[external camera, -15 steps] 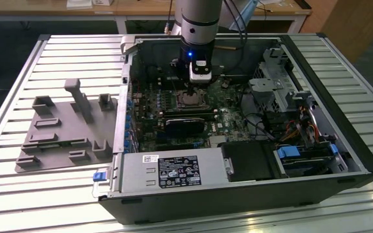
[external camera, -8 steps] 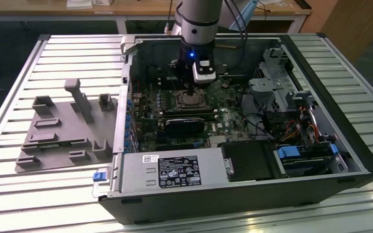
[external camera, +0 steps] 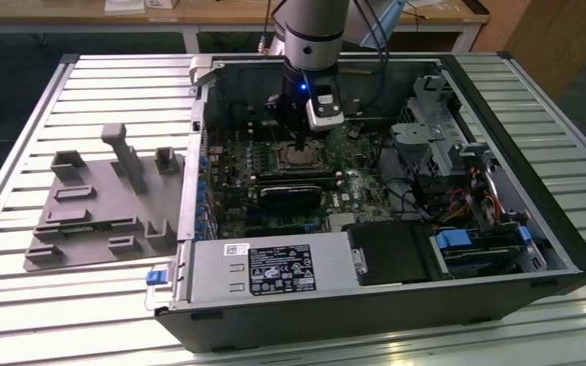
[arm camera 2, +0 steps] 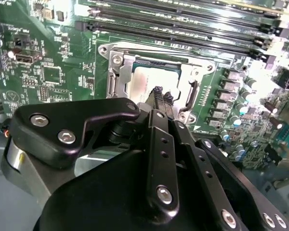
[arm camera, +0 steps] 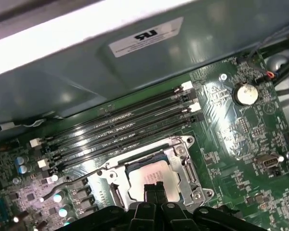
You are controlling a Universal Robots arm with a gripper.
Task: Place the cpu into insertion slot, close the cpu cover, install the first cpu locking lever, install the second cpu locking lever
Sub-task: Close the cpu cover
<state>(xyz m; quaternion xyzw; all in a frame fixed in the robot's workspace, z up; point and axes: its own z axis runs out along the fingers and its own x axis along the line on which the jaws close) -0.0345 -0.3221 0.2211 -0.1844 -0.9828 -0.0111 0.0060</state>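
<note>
The gripper [arm camera 2: 162,94] is found with its fingertips pressed together and nothing held between them. They are poised on or just above the cpu [arm camera: 151,174], which is seated directly beneath in the insertion slot [external camera: 298,158]. The cpu cover [arm camera: 187,167] appears laid flat around the chip. A thin locking lever [arm camera: 62,186] is noted off to one side of the gripper, seemingly unlatched. The cover closing is judged to be in hand. Lever work would call for precise contact on that thin rod.

An open computer case [external camera: 375,320] lies on the slatted surface [external camera: 120,76]. At the case's nine o'clock stands a grey moulded tray [external camera: 79,229]. Inside the case, a silver power supply [external camera: 272,271] sits at six o'clock and a blue drive caddy [external camera: 471,238] at four.
</note>
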